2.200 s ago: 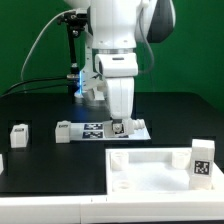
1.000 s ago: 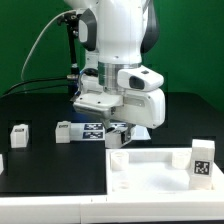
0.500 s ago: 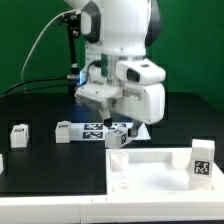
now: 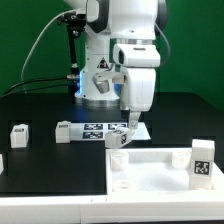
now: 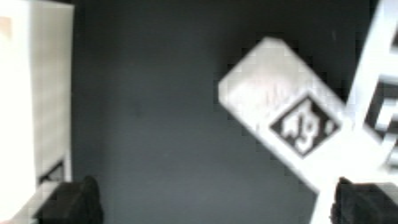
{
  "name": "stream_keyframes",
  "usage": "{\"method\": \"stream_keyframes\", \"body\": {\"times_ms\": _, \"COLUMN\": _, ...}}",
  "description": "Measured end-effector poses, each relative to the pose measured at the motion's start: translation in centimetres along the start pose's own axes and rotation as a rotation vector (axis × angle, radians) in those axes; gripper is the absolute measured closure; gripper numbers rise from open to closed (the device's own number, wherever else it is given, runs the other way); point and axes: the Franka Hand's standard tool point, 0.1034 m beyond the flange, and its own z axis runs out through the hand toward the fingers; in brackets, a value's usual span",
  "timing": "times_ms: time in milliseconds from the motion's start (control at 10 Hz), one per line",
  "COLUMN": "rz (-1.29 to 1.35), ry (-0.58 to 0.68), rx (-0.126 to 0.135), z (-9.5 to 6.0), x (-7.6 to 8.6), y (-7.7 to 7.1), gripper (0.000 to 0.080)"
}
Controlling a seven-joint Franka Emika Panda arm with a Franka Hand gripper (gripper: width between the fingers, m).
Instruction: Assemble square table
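The square table's white panel (image 4: 150, 172) lies at the front of the exterior view, rim up; its edge also shows in the wrist view (image 5: 27, 90). A short white leg (image 4: 120, 138) with a black-and-white tag lies tilted at the panel's back corner, seen blurred in the wrist view (image 5: 285, 95). My gripper (image 4: 129, 119) hangs just above and behind that leg. In the wrist view its dark fingers (image 5: 71, 203) stand wide apart with nothing between them, so the gripper (image 5: 219, 203) is open. Other legs lie on the exterior view's left (image 4: 18, 133), (image 4: 66, 131), and one stands on the panel's right side (image 4: 201, 161).
The marker board (image 4: 97, 128) lies flat on the black table behind the panel, under the gripper. The robot's base and cables (image 4: 75, 75) stand at the back. A green wall closes the scene.
The gripper carried a leg from the marker board toward the panel's back corner, tilting as it went. Now it has let go and stands upright again, a little above the leg.
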Motion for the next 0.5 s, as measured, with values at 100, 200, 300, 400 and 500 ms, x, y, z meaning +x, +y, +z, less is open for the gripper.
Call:
{"method": "stream_keyframes", "body": {"times_ms": 100, "rz": 0.046, "ry": 0.001, "rx": 0.003, "z": 0.05, "x": -0.06, "y": 0.01, "gripper": 0.0151}}
{"method": "stream_keyframes", "body": {"times_ms": 200, "rz": 0.127, "ry": 0.003, "rx": 0.005, "z": 0.07, "x": -0.04, "y": 0.02, "gripper": 0.0151}}
{"method": "stream_keyframes", "body": {"times_ms": 300, "rz": 0.185, "ry": 0.005, "rx": 0.007, "z": 0.10, "x": -0.02, "y": 0.00, "gripper": 0.0151}}
{"method": "stream_keyframes", "body": {"times_ms": 400, "rz": 0.209, "ry": 0.005, "rx": 0.007, "z": 0.10, "x": -0.06, "y": 0.04, "gripper": 0.0151}}
{"method": "stream_keyframes", "body": {"times_ms": 500, "rz": 0.354, "ry": 0.007, "rx": 0.005, "z": -0.07, "x": -0.33, "y": 0.83, "gripper": 0.0151}}
